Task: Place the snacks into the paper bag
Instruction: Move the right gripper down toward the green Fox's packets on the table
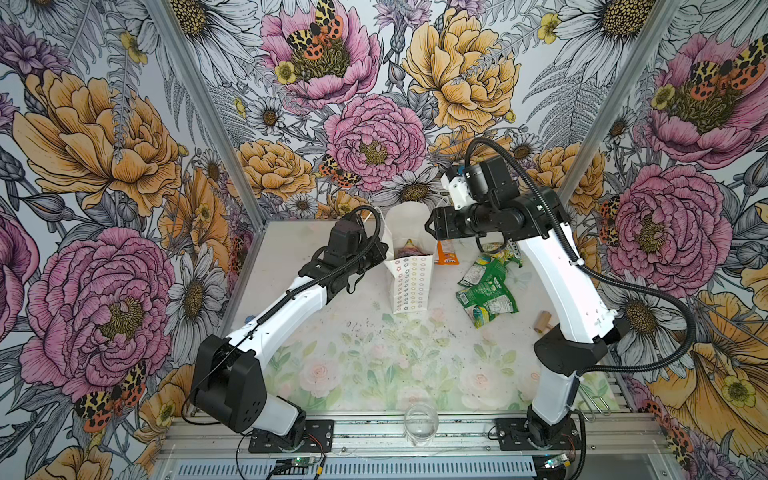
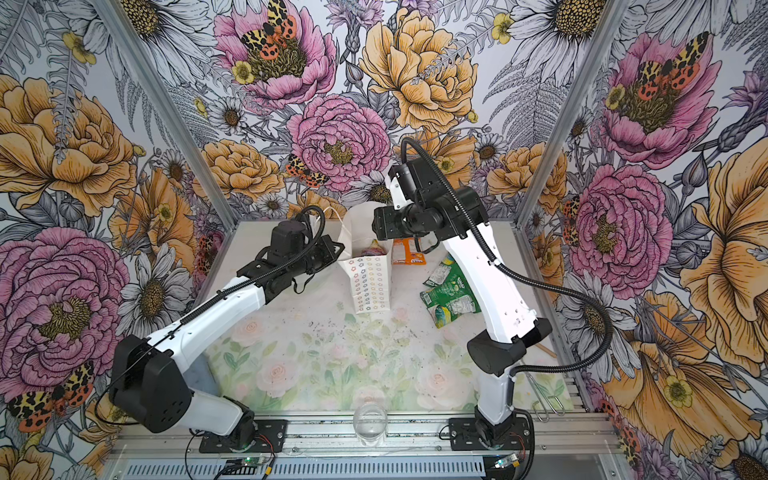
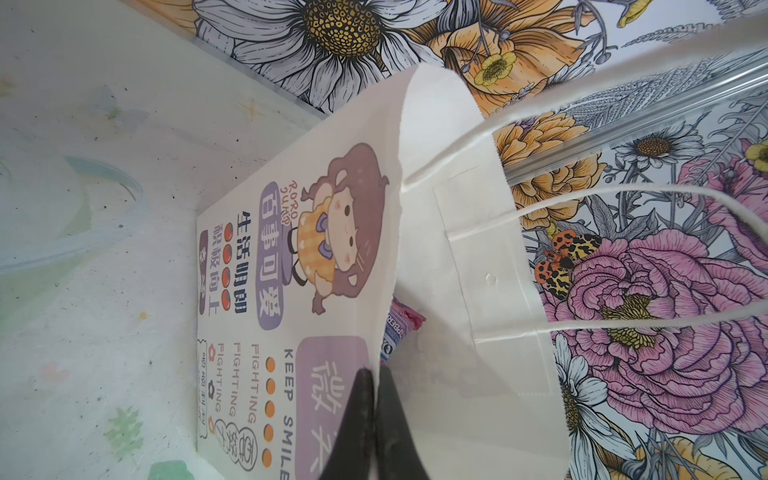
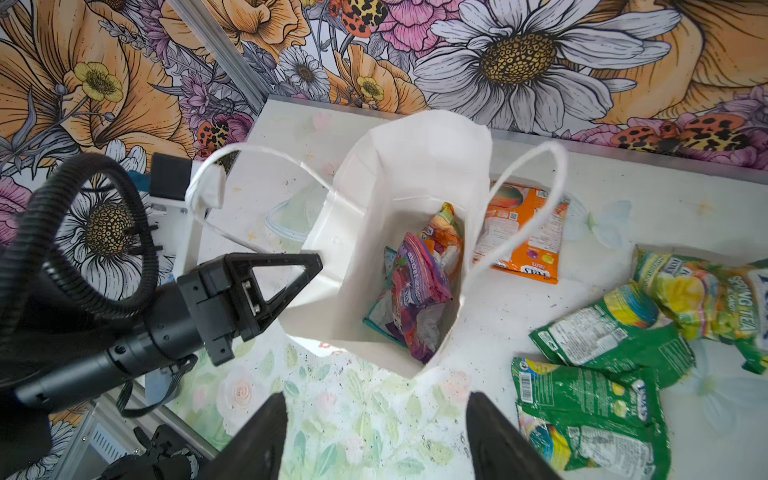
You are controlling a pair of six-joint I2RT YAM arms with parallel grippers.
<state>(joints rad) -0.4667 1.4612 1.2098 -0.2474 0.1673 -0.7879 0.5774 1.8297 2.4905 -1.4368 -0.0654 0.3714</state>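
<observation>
Bimanual bagging, mid-task. The left hand (image 3: 375, 370) is clenched on the rim of the paper bag (image 4: 415, 158), pinching one side wall and holding the mouth spread. The right hand (image 4: 376, 401) hangs released and empty, jaws wide, directly above that mouth. Below it, inside the bag, lie a purple packet (image 4: 415, 303) and, partly under it, an orange and a teal one. The remaining snacks rest on the worktop (image 1: 374, 353), all on the right arm's side of the bag. An orange packet (image 4: 523, 232) lies flat just beside the bag's wall, under one cord handle. The green packets (image 4: 590, 399) overlap in a loose heap farther out, down and back toward the right arm's base. Judgement: the right hand is the nearer and the only free one. Its next reach runs sideways and downward, away from the bag.
</observation>
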